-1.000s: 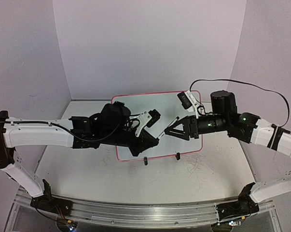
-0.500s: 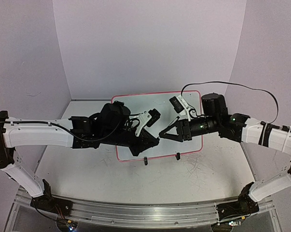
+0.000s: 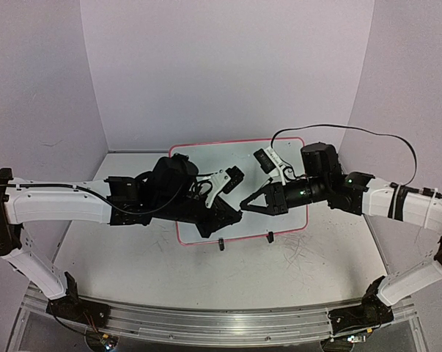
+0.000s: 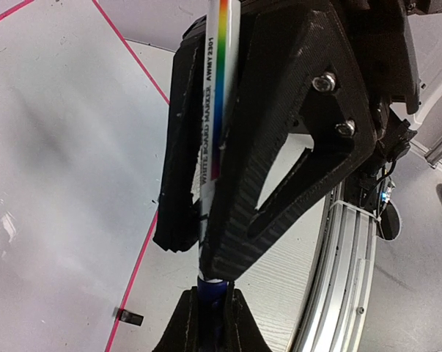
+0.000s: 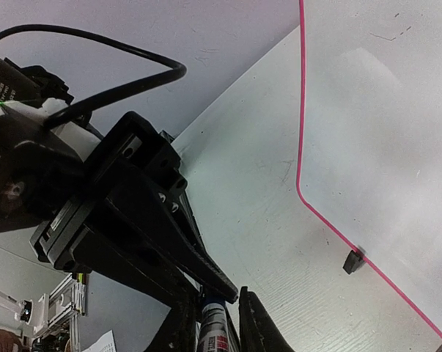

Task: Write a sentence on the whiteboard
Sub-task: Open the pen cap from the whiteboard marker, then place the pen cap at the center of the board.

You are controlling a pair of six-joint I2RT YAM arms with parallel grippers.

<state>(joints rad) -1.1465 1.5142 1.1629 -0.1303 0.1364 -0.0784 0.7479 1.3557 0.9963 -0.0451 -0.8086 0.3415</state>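
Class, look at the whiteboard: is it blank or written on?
Blank, as far as visible: the whiteboard shows no blue words on its bare surface in any view; the arms cover its middle part.

Scuffed white tabletop (image 3: 316, 271); aluminium rail (image 3: 206, 321) along near edge.

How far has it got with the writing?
Nothing is written yet: the whiteboard looks blank. In hand: the right gripper clamps a whiteboard marker, and the left gripper flanks its blue end, likely the cap. Left: uncapping, then the whole sentence.
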